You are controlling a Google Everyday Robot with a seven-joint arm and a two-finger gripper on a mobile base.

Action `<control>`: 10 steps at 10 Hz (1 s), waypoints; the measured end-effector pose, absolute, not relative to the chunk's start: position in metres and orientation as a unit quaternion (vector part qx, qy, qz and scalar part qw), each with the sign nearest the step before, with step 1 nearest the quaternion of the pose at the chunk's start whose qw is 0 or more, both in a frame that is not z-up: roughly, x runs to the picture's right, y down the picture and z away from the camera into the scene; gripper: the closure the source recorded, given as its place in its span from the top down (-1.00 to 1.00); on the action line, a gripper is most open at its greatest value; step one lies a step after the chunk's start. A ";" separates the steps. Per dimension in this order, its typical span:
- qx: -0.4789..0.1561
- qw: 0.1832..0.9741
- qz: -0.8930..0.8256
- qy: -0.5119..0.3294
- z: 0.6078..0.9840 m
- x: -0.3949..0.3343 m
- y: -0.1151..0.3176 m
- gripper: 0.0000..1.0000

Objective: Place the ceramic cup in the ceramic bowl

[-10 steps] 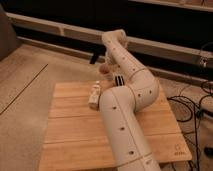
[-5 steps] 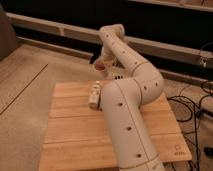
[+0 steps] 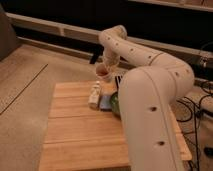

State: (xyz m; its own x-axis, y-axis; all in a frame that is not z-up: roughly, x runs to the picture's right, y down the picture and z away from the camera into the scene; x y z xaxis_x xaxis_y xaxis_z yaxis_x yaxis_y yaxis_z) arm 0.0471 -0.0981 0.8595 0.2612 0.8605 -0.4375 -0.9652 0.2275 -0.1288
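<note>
- The robot's thick white arm (image 3: 150,125) fills the near right of the view. It rises from the bottom edge, bends at an elbow and reaches away toward the far side of the table.
- The wooden table (image 3: 75,135) is made of pale slats, and its near half is bare wood.
- The ceramic bowl (image 3: 114,102) sits toward the table's far right. Only a sliver of its glossy green inside shows, as the arm hides the rest.
- A flat blue thing (image 3: 105,103) lies just beside the bowl on its left.
- A small white carton (image 3: 94,95) stands left of the blue thing, close against it.
- The gripper (image 3: 107,68) hangs at the end of the downturned wrist, over the table's far edge and beyond the bowl.
- Its fingers are pressed together, pinching what looks like the rim of the ceramic cup (image 3: 102,72), though the contact itself is hard to make out.
- The cup is upright, off the tabletop, with its reddish-brown inside showing, above and behind the carton and apart from the bowl.
- Dark cables (image 3: 202,107) lie on the floor to the right.
</note>
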 end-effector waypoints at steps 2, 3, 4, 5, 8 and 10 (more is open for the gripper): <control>-0.182 0.755 0.611 0.153 0.840 0.065 -0.072 -1.00; -0.181 0.745 0.622 0.157 0.837 0.072 -0.064 -1.00; -0.181 0.726 0.644 0.160 0.835 0.083 -0.054 -1.00; -0.181 0.711 0.661 0.160 0.839 0.088 -0.050 -1.00; -0.184 0.657 0.716 0.151 0.849 0.109 -0.043 -1.00; -0.193 0.644 0.726 0.142 0.850 0.104 -0.035 -1.00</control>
